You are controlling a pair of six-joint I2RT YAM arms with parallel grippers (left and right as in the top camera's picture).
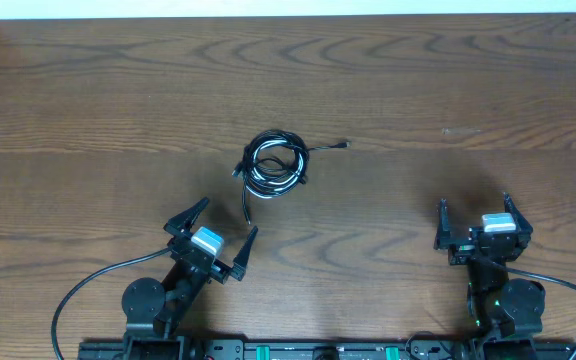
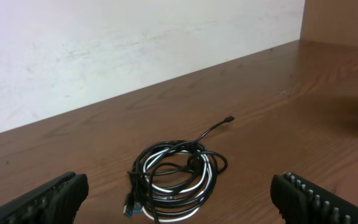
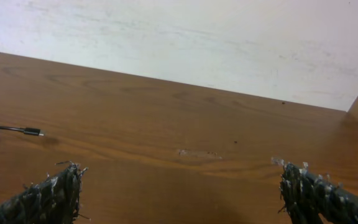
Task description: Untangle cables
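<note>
The cables (image 1: pixel 273 164) lie in one tangled coil of black and white cord at the middle of the wooden table, with a black plug end (image 1: pixel 343 146) stretched out to the right and another strand trailing down toward me. In the left wrist view the cables (image 2: pixel 176 179) sit just ahead of my jaws, blue plug tips at the coil's near left. My left gripper (image 1: pixel 228 232) stands open a little below and left of the coil, touching nothing. Far to the right my right gripper (image 1: pixel 474 210) is open over bare wood; its view catches only one plug end (image 3: pixel 32 131).
Thick black wires (image 1: pixel 88 290) run from the wrists out to either side and down to the table's front edge. A white wall (image 2: pixel 104 43) stands behind the table and a wooden side panel (image 2: pixel 340 22) rises at the far right corner.
</note>
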